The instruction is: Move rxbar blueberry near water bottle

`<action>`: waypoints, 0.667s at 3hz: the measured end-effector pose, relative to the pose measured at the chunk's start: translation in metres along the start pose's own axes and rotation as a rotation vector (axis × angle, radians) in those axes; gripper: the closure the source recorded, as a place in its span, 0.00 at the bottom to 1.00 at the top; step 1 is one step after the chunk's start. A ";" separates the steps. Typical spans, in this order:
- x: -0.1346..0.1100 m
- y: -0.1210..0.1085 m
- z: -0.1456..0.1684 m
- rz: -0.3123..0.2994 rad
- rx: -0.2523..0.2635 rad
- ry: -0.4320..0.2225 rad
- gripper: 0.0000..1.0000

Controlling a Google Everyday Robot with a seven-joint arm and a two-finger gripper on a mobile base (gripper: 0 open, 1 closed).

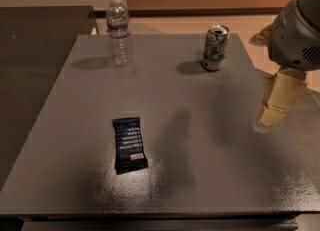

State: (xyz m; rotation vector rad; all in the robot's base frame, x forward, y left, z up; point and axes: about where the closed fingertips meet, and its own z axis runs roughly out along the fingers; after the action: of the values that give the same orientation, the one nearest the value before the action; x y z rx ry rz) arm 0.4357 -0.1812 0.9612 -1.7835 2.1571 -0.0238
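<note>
The rxbar blueberry (129,143) is a dark navy wrapper with white text. It lies flat on the grey table (200,175), left of centre towards the front. The water bottle (120,31) is clear with a white cap and stands upright at the back left of the table. My gripper (267,117) hangs from the grey arm at the right edge of the table. It is above the surface, far to the right of the bar, and holds nothing that I can see.
A green-and-white soda can (215,48) stands upright at the back right of the table. A darker counter (35,60) adjoins the table on the left. Beige floor (175,25) lies beyond the back edge.
</note>
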 end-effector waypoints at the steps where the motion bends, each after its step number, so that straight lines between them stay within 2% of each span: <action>1: -0.033 0.018 0.027 -0.052 -0.041 -0.063 0.00; 2: -0.069 0.037 0.058 -0.117 -0.091 -0.122 0.00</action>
State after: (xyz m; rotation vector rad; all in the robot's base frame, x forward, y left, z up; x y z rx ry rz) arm 0.4264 -0.0960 0.9147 -1.9074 1.9970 0.1538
